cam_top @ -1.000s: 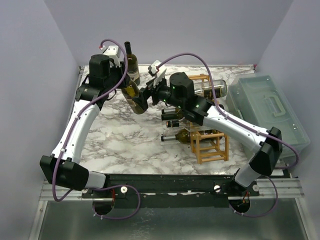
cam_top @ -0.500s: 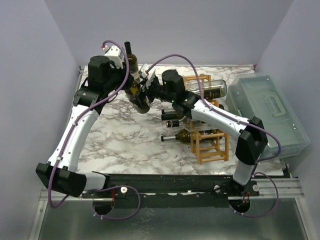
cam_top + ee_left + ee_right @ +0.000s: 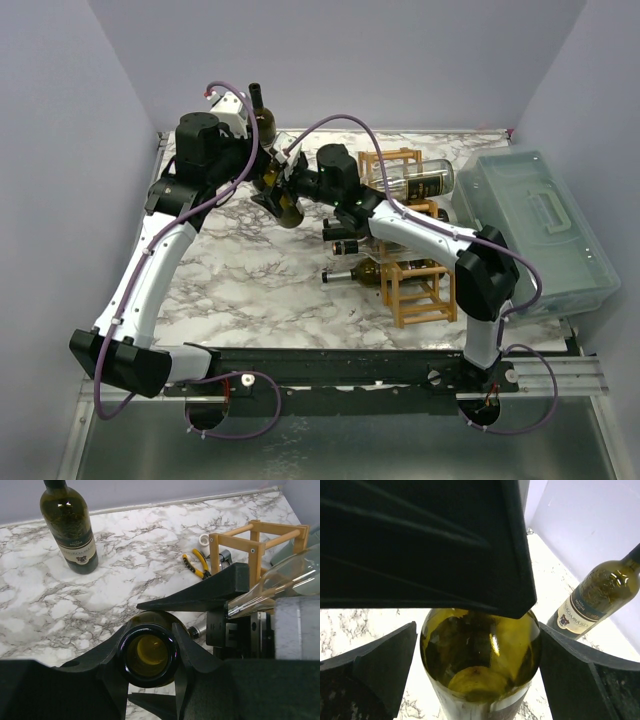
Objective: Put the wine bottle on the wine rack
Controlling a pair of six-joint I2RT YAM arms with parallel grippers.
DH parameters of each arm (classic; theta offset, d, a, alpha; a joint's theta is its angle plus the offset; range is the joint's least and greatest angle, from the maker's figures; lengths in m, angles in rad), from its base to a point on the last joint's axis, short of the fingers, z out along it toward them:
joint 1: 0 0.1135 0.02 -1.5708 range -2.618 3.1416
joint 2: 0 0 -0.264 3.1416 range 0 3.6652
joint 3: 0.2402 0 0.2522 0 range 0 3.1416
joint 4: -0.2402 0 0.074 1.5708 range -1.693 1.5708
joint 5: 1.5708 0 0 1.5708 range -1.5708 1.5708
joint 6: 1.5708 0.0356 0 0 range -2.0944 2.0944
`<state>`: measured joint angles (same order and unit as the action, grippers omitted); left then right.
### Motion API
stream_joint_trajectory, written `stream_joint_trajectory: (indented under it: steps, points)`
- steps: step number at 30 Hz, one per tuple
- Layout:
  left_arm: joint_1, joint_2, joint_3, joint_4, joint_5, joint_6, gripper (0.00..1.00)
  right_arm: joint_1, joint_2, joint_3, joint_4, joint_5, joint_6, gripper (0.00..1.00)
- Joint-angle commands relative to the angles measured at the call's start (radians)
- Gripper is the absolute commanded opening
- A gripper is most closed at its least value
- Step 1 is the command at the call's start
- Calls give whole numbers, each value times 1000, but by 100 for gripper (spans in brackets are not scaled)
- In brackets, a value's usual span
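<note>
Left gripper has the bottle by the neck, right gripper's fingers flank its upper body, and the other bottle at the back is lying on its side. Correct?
No. The left wrist view shows the other wine bottle standing upright. The rest holds: left gripper on the neck of the lifted bottle, right gripper flanking its upper body.

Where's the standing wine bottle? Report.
Top view: the standing wine bottle is back-left by the rear wall, just behind the left claw and its held bottle.
</note>
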<state>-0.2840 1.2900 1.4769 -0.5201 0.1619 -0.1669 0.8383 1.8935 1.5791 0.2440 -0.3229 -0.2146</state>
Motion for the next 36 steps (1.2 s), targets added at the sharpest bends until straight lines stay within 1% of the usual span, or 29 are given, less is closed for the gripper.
stream_joint_trajectory:
  steps: [1,2,4,5,6,7,8,9,10,11,12,13,16,17,19,22,24,25,28,30,31,34,36]
  points:
    - [-4,-54,43,74,36,-11,0,5,33,36,36,-6,-36,100]
    - [-4,-54,44,74,37,-12,0,5,37,36,38,-5,-37,99]
    - [-4,-52,44,74,37,-13,0,6,37,26,57,5,-41,90]
    - [-4,-52,45,73,34,-11,0,5,36,20,70,15,-42,75]
    - [-4,-52,48,71,29,-10,0,5,36,20,74,24,-46,58]
    - [-4,-52,49,71,27,-10,9,5,37,21,80,34,-52,43]
    - [-4,-52,50,70,28,-12,21,6,39,21,88,43,-60,34]
    - [-4,-54,51,69,31,-13,36,5,42,26,91,52,-68,22]
    - [-4,-55,51,67,29,-13,47,5,47,38,85,53,-84,5]
    - [-4,-59,53,64,22,-12,57,5,58,58,71,70,-98,1]
    - [-4,-62,57,58,7,-8,71,5,68,75,62,82,-111,1]
    - [-4,-64,62,49,-15,-3,80,6,81,98,55,90,-122,1]
    - [-10,-72,85,15,-78,11,94,5,129,200,-18,122,-168,1]
    - [-12,-75,97,2,-114,12,96,5,141,235,-42,136,-191,1]
    - [-16,-80,115,-27,-203,5,98,4,164,293,-96,152,-239,0]
    - [-19,-81,156,-80,-327,-22,99,4,187,357,-171,172,-310,0]
    - [-20,-76,206,-127,-386,-58,99,4,194,388,-216,191,-367,1]
    - [-20,-71,233,-158,-416,-85,98,4,205,414,-265,211,-402,1]
    - [-21,-61,323,-222,-448,-134,95,4,244,524,-398,289,-464,1]
    - [-18,-53,372,-260,-461,-156,90,4,257,555,-451,317,-489,0]
    - [-18,-52,385,-269,-462,-164,89,4,260,562,-470,356,-502,0]
    - [-17,-60,406,-270,-457,-188,89,3,254,552,-493,383,-512,0]
    - [-17,-58,418,-269,-440,-195,93,0,244,525,-482,401,-523,1]
